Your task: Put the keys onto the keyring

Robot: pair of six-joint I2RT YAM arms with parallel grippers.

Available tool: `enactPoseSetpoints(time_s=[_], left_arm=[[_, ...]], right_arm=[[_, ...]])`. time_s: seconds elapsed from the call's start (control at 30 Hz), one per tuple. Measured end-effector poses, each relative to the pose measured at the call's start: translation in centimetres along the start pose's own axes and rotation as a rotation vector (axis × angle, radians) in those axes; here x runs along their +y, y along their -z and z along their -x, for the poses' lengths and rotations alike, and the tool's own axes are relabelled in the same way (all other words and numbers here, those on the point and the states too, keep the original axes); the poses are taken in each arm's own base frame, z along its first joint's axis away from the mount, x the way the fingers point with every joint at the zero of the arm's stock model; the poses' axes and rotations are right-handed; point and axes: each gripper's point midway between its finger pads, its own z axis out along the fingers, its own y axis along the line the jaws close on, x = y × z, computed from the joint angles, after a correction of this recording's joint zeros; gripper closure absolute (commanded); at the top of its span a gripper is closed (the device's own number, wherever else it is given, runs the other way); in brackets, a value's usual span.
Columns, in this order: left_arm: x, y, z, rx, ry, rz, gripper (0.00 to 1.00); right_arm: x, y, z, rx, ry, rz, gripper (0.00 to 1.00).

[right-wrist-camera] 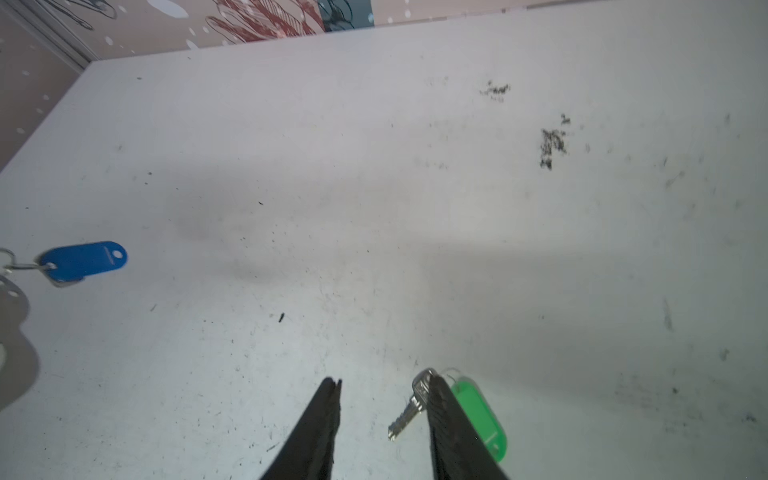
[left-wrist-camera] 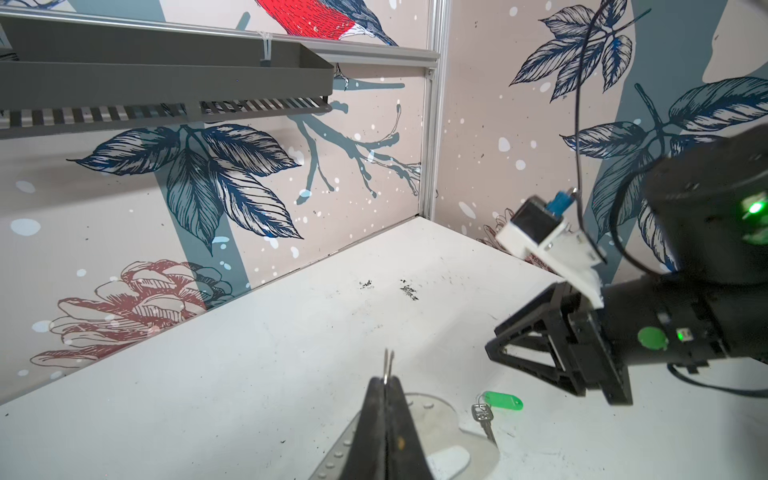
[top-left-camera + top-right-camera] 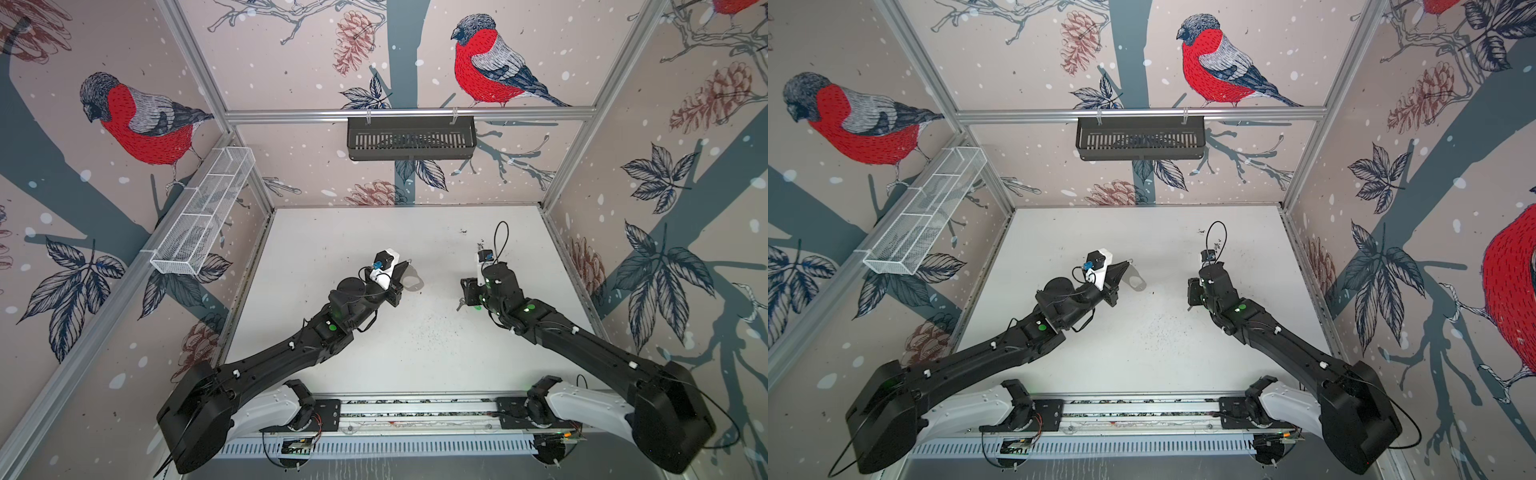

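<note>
My left gripper [image 2: 386, 379] is shut on a little metal ring [image 2: 389, 363] that sticks out past its fingertips. Beneath it shows the keyring [image 2: 428, 419], a flat grey D-shape with a dotted straight edge, also seen in a top view [image 3: 413, 279]; I cannot tell whether it hangs or lies. The blue-tagged key [image 1: 83, 261] is linked by a ring at the keyring's edge [image 1: 12, 345]. The green-tagged key [image 1: 409, 411] lies on the table between the open fingers of my right gripper [image 1: 382, 380], close to one finger. Its green tag [image 1: 482, 415] lies outside that finger.
A black slatted basket [image 3: 411, 137] hangs on the back wall and a white wire basket [image 3: 203, 212] on the left wall. The white table [image 3: 353, 232] carries dark specks [image 3: 428, 332] near its middle. Patterned walls close in three sides.
</note>
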Motion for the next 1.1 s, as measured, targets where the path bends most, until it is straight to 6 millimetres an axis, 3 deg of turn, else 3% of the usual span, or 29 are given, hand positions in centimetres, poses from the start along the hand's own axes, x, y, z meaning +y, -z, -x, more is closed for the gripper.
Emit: enactPoseSetpoints(time_s=[0.17, 0.4, 0.8, 1.1], left_arm=[[0.3, 0.5, 0.7, -0.022, 0.001, 0.017, 1.00], [0.4, 0.8, 0.9, -0.029, 0.001, 0.023, 1.00], [0.4, 1.0, 0.8, -0.023, 0.001, 0.023, 1.00], [0.4, 1.0, 0.9, -0.025, 0.006, 0.022, 1.00]], right_arm=[[-2.4, -1.7, -2.8, 0.094, -0.039, -0.061, 0.65], [-4.1, -3.7, -5.0, 0.207, -0.055, -0.077, 0.56], [-4.5, -6.5, -6.3, 0.293, -0.046, -0.081, 0.56], [-3.9, -6.7, -7.3, 0.340, -0.079, -0.030, 0.53]])
